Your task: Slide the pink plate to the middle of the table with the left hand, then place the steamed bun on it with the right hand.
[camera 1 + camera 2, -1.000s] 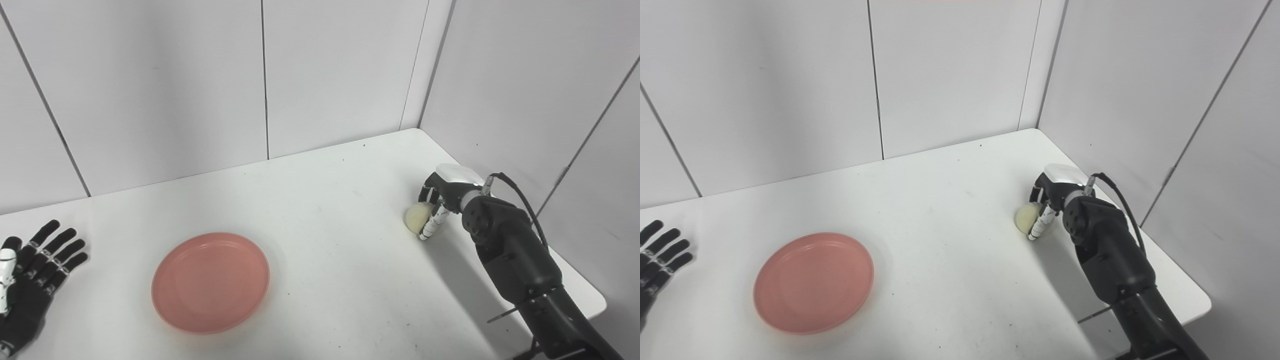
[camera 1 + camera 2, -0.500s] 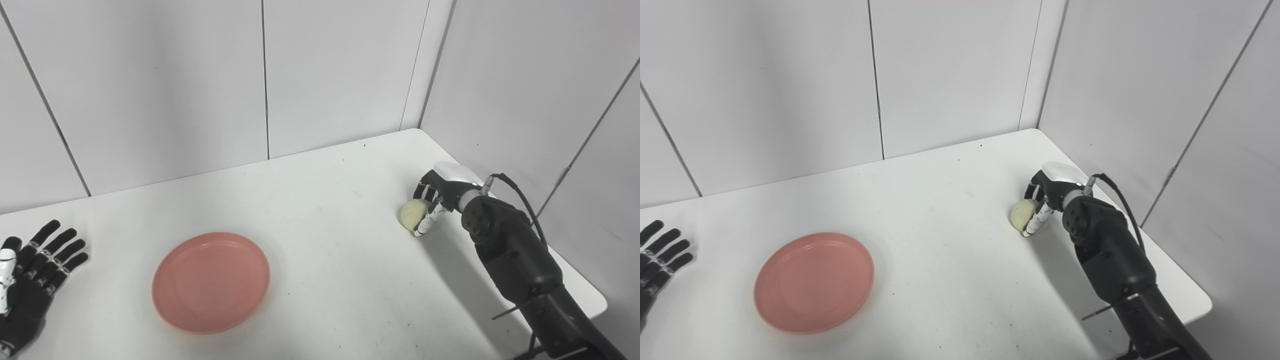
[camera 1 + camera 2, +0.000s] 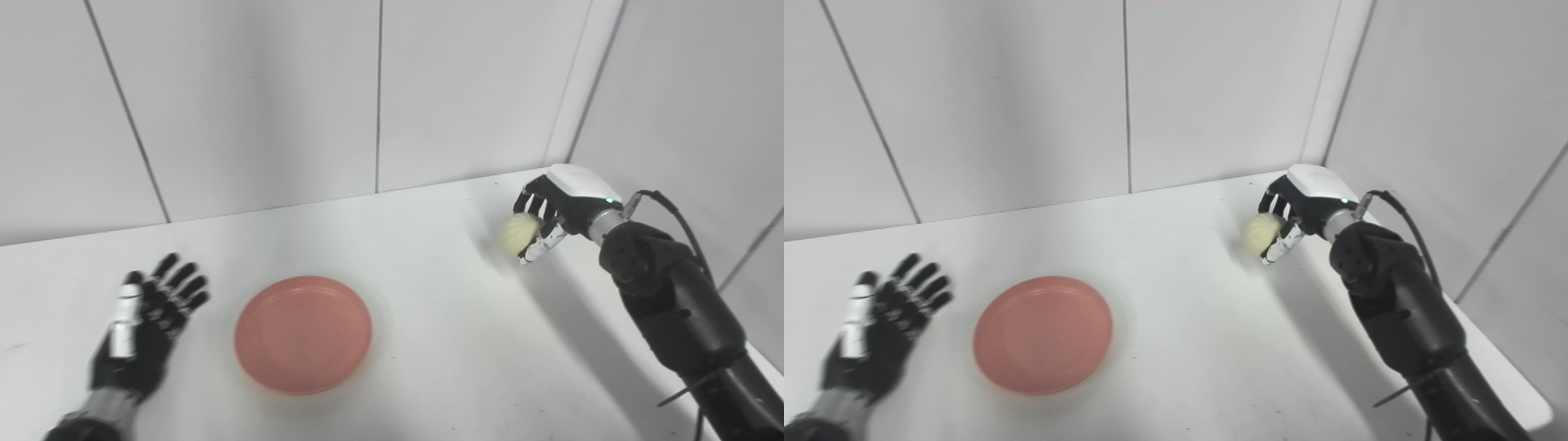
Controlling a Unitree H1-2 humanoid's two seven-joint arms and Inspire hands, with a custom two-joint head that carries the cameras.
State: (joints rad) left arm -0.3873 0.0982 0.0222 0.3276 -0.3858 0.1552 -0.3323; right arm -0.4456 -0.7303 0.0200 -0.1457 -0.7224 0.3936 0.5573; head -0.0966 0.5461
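I am reading no brand, label or writing on anything here. At the lower left of the frame my left hand is lying low over the table with its fingers spread apart, holding nothing, just beside the pink plate but not touching it. The plate is sitting flat on the table, left of the frame's centre and near the bottom, and nothing is lying on it. At the upper right my right hand is curling its fingers and thumb around the steamed bun, pinching it at the hand's left side; the bun is looking lifted off the tabletop, with a soft shadow under it. Bun and plate are sitting well apart, with bare white tabletop running between them. The table's far edge is meeting the wall panels along the top, and the corner is sitting close behind my right hand, while the right edge is running down past my forearm.
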